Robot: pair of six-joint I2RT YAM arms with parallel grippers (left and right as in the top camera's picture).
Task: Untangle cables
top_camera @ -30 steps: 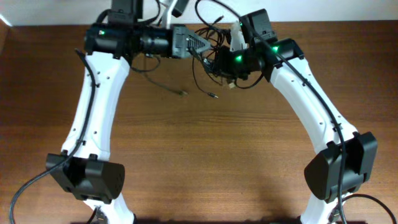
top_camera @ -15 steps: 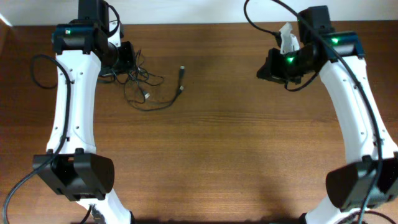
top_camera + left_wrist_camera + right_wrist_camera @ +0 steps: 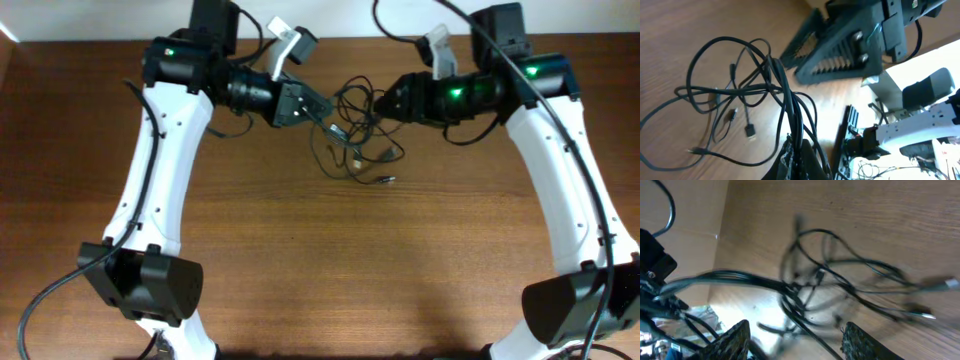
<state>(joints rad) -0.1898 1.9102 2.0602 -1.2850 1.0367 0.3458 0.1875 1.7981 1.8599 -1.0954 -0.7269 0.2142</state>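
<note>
Cables [image 3: 355, 140] now sit between both arms, no longer off left. Left gripper [image 3: 310, 103] clamps the bundle; right gripper [image 3: 796, 330] beside them, jaws apart. Tangle remains.

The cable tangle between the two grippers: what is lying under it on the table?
Through the loops of the cables only the wooden table shows. No other thing is visible under them. The strands held at the left gripper are covered by it.

The cables [image 3: 352, 135] clog the gap between left claw [image 3: 320, 106] and right claw [image 3: 390, 100]; table [image 3: 330, 270] nearside passable.
</note>
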